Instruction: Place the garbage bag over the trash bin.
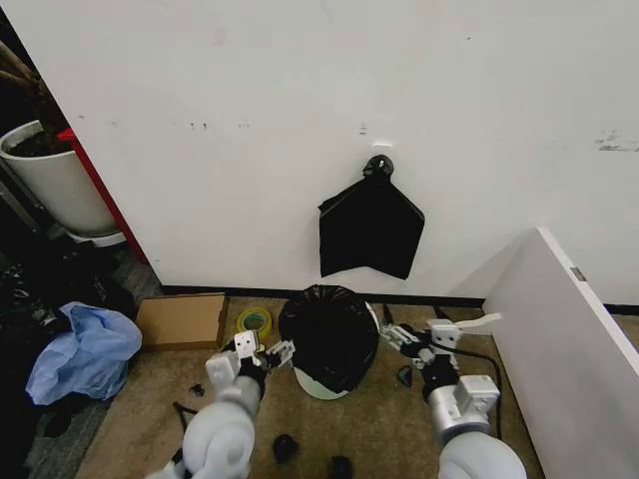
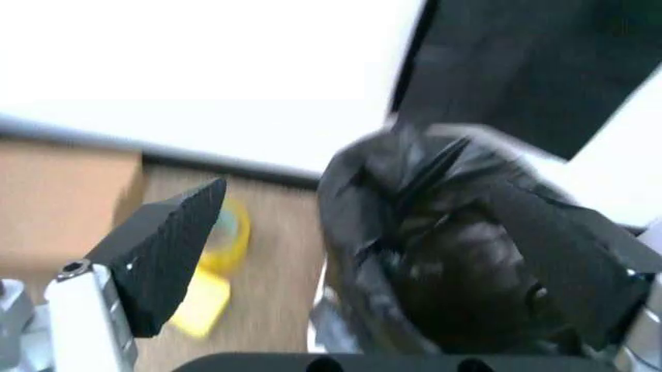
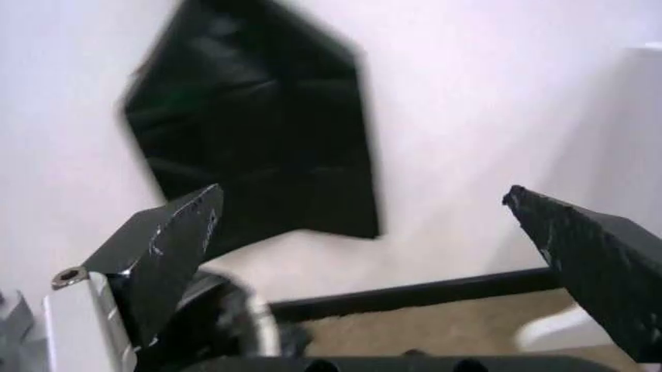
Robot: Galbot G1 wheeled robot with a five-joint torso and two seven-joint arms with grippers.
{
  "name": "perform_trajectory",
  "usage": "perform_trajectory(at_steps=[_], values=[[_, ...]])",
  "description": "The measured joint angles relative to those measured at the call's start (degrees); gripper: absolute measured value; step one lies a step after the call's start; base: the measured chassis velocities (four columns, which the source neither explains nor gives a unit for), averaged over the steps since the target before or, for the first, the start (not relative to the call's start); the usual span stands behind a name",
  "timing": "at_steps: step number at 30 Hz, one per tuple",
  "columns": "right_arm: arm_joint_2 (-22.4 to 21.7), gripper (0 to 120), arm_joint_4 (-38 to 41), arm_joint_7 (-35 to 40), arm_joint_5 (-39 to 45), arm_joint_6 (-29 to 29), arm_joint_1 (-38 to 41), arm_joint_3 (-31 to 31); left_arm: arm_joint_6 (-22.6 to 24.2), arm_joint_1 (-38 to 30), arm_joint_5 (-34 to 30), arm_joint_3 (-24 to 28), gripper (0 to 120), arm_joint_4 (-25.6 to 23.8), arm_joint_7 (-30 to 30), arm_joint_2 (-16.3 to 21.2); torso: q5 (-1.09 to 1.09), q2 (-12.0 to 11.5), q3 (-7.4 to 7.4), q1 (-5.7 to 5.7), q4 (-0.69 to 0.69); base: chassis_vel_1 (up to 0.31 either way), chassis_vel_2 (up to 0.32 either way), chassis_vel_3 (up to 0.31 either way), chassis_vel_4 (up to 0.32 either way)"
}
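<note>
The glossy black garbage bag [image 1: 332,334] is draped over the trash bin [image 1: 319,386], whose cream-white base shows under the plastic. It stands on the brown carpet close to the wall. My left gripper [image 1: 268,352] hovers just left of the bag, open. In the left wrist view the left gripper [image 2: 357,190] has its jaws spread wide, with the wrinkled bag [image 2: 435,240] just ahead of them. My right gripper [image 1: 401,337] is just right of the bag, also open and holding nothing. In the right wrist view the right gripper [image 3: 362,194] faces the wall, with the bag's edge [image 3: 222,325] beside one finger.
A flat black bag bundle [image 1: 371,228] hangs from a knob on the wall behind the bin. On the floor to the left lie a cardboard box [image 1: 182,319], a yellow tape roll [image 1: 254,320] and a light blue plastic heap [image 1: 85,349]. A white panel [image 1: 564,349] stands to the right.
</note>
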Motion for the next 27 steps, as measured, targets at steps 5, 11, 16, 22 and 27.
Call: perform_trajectory(at_steps=[5, 11, 16, 22, 27], values=[[3.4, 100, 0.9, -1.2, -1.5, 7.1, -6.1, 2.8, -12.8, 10.3, 16.2, -1.4, 100, -1.2, 5.1, -3.2, -0.01, 0.0, -0.01, -0.01, 0.02, 0.0, 0.0, 0.0, 0.0], [5.0, 100, -1.8, -4.8, -10.9, 20.3, -11.6, 4.7, -24.9, 17.3, 28.9, -7.1, 100, -0.9, 7.0, -7.5, 0.01, 0.0, -0.01, -0.01, 0.01, 0.0, 0.0, 0.0, 0.0], [7.3, 100, -4.7, -8.0, -16.8, 31.2, -14.3, 6.9, -32.7, 22.2, 36.4, -11.9, 100, -0.9, 8.0, -10.6, 0.0, 0.0, 0.0, -0.01, 0.02, 0.0, 0.0, 0.0, 0.0], [8.0, 100, -4.9, -9.1, -17.0, 31.7, -15.2, 6.7, -35.8, 25.9, 38.5, -12.5, 100, -0.6, 7.6, -11.7, 0.01, 0.0, 0.0, -0.01, 0.02, 0.0, 0.0, 0.0, 0.0], [8.0, 100, -4.9, -9.6, -16.9, 31.4, -15.2, 6.7, -36.1, 26.2, 38.5, -12.4, 100, -0.6, 7.3, -11.8, 0.01, 0.0, 0.0, 0.0, 0.01, 0.0, 0.0, 0.0, 0.0]])
